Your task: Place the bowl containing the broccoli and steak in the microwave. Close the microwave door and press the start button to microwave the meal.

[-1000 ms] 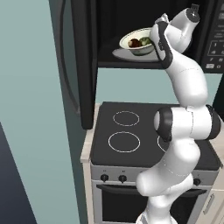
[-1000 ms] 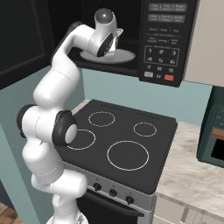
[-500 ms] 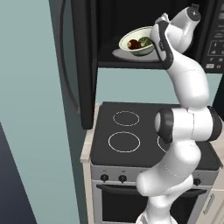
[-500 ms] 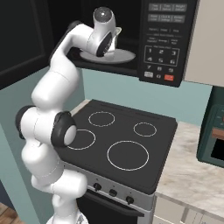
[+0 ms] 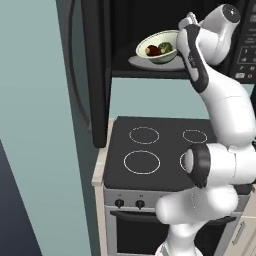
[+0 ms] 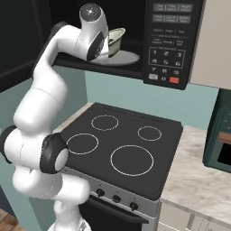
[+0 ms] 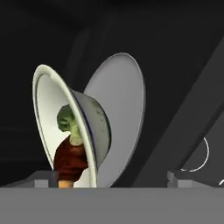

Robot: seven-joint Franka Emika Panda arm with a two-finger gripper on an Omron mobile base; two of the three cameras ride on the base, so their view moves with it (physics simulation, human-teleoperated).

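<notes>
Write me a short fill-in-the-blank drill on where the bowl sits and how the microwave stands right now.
1. The bowl rests on the grey ____ inside the microwave.
2. The microwave door is swung ____.
3. Beside the broccoli in the bowl lies the ____.
4. Directly below the microwave stands a black ____ with four ring burners.

Missing words: turntable; open; steak; stove

bowl point(image 5: 161, 46) on turntable point(image 6: 127, 57) in microwave point(image 6: 169, 40) | broccoli point(image 7: 68, 119), steak point(image 7: 69, 159) in bowl | stove point(image 5: 150, 152) below
</notes>
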